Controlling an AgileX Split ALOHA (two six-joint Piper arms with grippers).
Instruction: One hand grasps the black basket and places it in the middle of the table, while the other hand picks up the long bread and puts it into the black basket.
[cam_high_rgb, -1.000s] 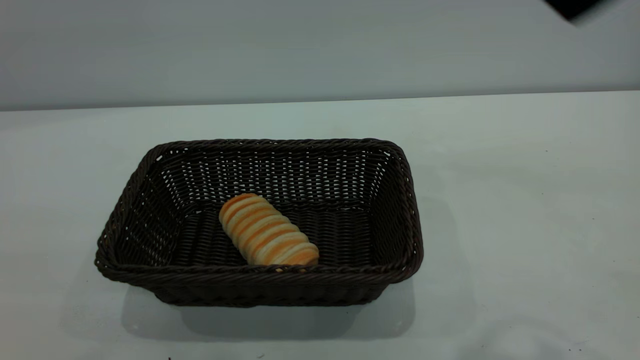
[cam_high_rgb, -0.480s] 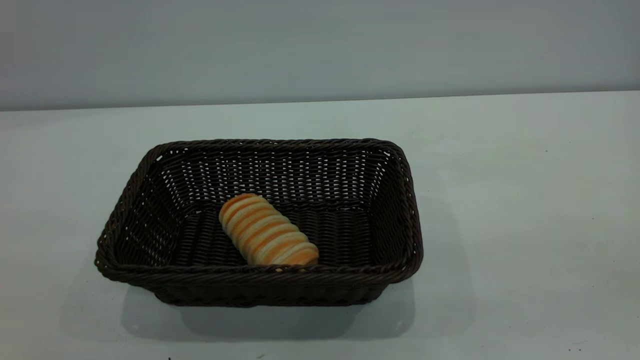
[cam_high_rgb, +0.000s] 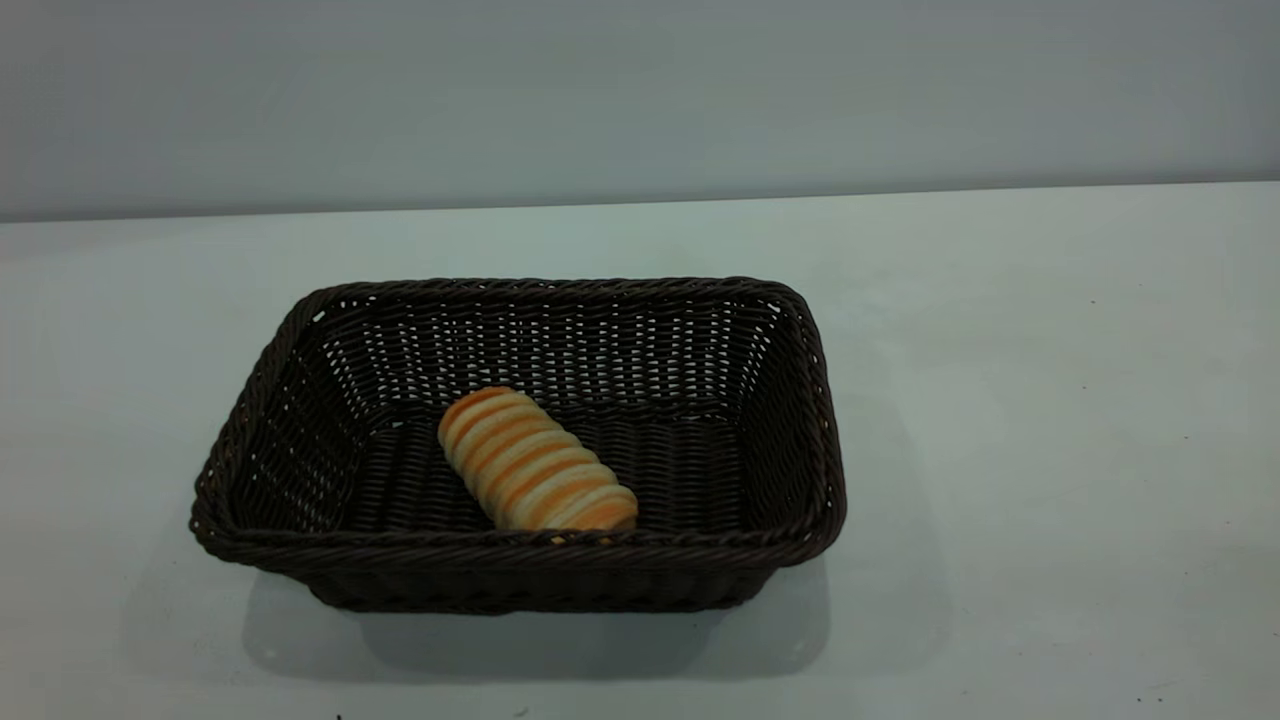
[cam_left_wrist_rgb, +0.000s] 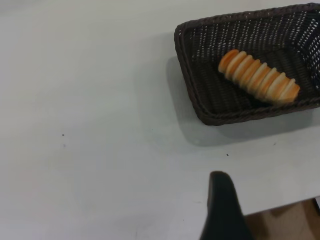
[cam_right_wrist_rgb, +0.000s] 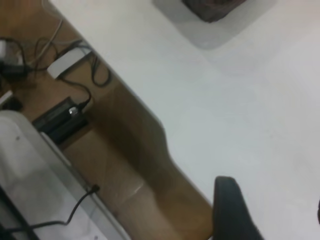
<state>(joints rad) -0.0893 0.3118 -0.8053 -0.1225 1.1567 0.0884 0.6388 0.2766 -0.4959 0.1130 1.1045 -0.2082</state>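
Now the long bread lies slantwise on the floor of the black basket, which stands on the table. One dark finger of the left gripper shows well apart from the basket, over the table's edge; one finger of the right gripper shows likewise. Both grippers are open.

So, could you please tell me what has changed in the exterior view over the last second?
A black arm part that showed in the upper right corner a second ago has withdrawn out of the exterior view; no arm shows there now. The long bread lies as before inside the black basket, and the basket has not shifted on the table.
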